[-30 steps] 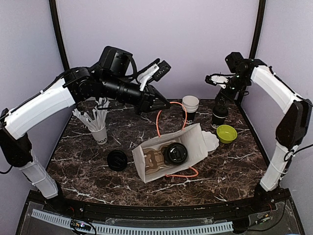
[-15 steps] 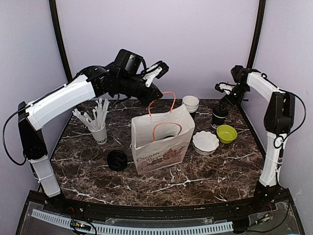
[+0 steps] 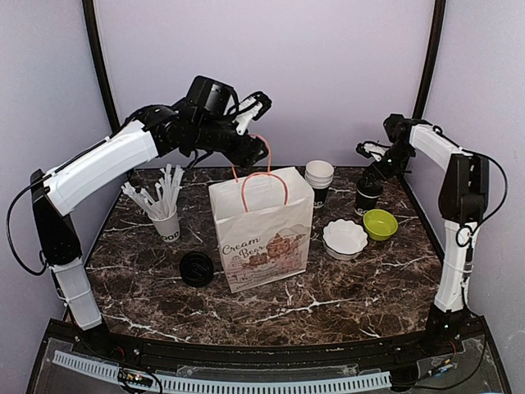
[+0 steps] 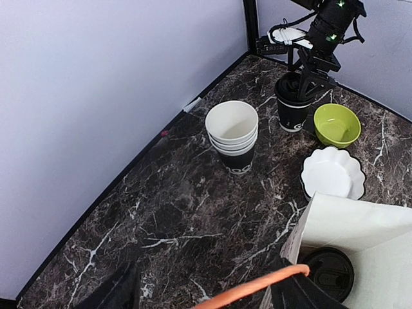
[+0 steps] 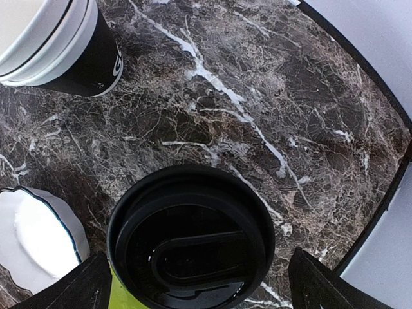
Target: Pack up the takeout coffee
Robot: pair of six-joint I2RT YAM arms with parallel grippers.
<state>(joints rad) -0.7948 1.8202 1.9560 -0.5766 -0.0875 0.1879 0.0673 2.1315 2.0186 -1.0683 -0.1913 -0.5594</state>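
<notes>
Top external view: a white paper bag point(image 3: 262, 238) stands upright mid-surface, its printed face toward the near edge and two orange handles point(image 3: 264, 190) above its open mouth. The left arm reaches in from the left, so the left fingers point(image 4: 112, 293) sit just over the bag's rear edge. In the left wrist view they stand apart, one at each lower corner of the picture. One handle strap crosses the gap between them, and neither finger pinches it.

The first coffee point(image 4: 328, 271) is inside the bag, low down, with its black lid showing through the open top.

The second coffee point(image 5: 193, 238) stands upright on the surface point(image 3: 353, 287) at the back right, near the corner post. The right fingers point(image 5: 77, 286) hang directly above it, spread wide to either side of its lid. I cannot tell whether they touch the cup.

A green bowl point(image 3: 380, 223) sits just in front of that cup. A white scalloped dish point(image 3: 344, 238) lies beside the bowl, between it and the bag. A stack of lidless cups point(image 3: 319, 179) stands behind the bag's right side, well apart from the second coffee. To the bag's left a loose black lid point(image 3: 197, 268) lies flat, and farther back left stands a white cup of sticks point(image 3: 166, 223).
</notes>
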